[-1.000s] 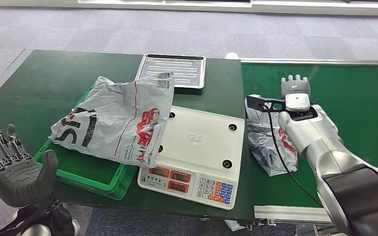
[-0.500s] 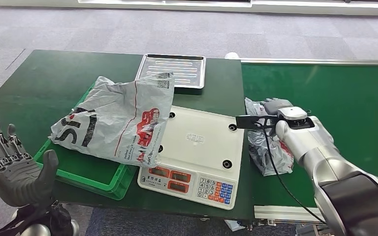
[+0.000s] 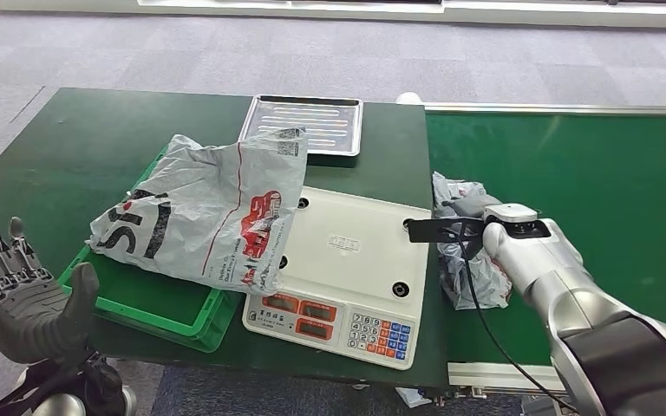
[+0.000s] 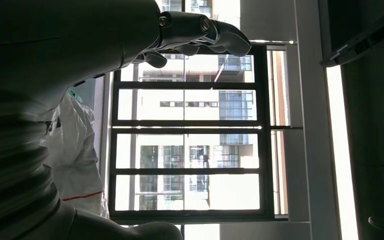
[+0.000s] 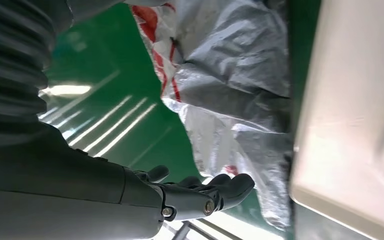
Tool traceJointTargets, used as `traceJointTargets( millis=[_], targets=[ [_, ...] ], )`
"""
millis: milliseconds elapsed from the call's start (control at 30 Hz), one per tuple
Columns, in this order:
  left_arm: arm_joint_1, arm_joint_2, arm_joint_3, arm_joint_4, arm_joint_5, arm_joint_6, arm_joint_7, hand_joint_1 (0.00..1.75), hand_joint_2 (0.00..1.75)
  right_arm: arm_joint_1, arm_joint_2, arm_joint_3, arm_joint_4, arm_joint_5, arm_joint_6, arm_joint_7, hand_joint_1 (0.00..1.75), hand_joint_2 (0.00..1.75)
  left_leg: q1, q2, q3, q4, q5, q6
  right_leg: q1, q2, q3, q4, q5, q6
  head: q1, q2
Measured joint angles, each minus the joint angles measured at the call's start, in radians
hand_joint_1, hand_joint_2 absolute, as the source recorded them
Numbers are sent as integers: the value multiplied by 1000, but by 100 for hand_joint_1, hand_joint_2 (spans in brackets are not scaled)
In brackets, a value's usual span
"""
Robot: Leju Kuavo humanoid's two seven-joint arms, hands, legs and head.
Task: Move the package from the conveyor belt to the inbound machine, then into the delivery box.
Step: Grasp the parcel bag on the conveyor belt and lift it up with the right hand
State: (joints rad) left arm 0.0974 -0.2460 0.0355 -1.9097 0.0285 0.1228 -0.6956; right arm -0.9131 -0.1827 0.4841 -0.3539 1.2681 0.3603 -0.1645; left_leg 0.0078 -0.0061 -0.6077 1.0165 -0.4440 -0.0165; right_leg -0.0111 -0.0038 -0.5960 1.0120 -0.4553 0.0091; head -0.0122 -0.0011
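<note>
Package [image 3: 468, 260]: small grey plastic mailer with red print, crumpled, lying on the green conveyor belt [image 3: 607, 173] just beside the right edge of the scale. Its long axis runs roughly parallel to that edge, from far to near.

Scale [image 3: 347, 260]: white weighing platform with a keypad along its near side, taken here to be the inbound machine. It stands on the green worktop [image 3: 78, 139], between the package and the green crate.

Right hand [image 3: 473, 208]: poised over the far half of the package, on the side away from the scale's keypad, the silver forearm reaching in from the near right. In the right wrist view the dark fingers [image 5: 230, 186] are extended and somewhat curled, close beside the bag; no grip is seen, though contact cannot be ruled out. Judged not yet holding it.

Left hand [image 3: 17, 290]: raised well to the left of the scale, fingers spread, holding nothing.

Bearing for the coming move: the package lies directly beneath and just nearward of the right hand, which is by far the nearer; the scale's platform lies immediately to the package's left, a short sideways carry.

Other items: a large grey mailer [image 3: 208, 212] draped over the green crate [image 3: 152, 312], overlapping the scale's left edge; a metal tray [image 3: 303, 121] beyond the scale.
</note>
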Motion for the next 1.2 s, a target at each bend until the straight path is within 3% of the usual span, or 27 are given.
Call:
traceJointTargets(
  millis=[300, 500, 933, 1200],
  targets=[
    [-6, -1, 10, -4, -1, 1, 5, 0, 175, 18, -4, 0, -2, -19, -6, 36, 0, 175, 0, 0, 0, 0, 0, 0, 0, 0, 0, 0, 0, 0, 0, 0],
    [-9, -3, 11, -6, -2, 14, 10, 0, 175, 20, -22, 0, -5, 10, -49, 205, 0, 175, 0, 0, 0, 0, 0, 0, 0, 0, 0, 0, 0, 0, 0, 0],
    [-32, -5, 11, 3, -6, 5, 22, 0, 175, 59, -70, 0, -7, -28, -18, 88, 0, 175, 0, 0, 0, 0, 0, 0, 0, 1, 0, 0, 0, 0, 0, 0],
    [-34, -5, 11, 6, -6, 1, 22, 0, 175, 61, -78, 0, -7, -30, -16, 85, 0, 175, 0, 0, 0, 0, 0, 0, 0, 1, 0, 0, 0, 0, 0, 0]
  ],
)
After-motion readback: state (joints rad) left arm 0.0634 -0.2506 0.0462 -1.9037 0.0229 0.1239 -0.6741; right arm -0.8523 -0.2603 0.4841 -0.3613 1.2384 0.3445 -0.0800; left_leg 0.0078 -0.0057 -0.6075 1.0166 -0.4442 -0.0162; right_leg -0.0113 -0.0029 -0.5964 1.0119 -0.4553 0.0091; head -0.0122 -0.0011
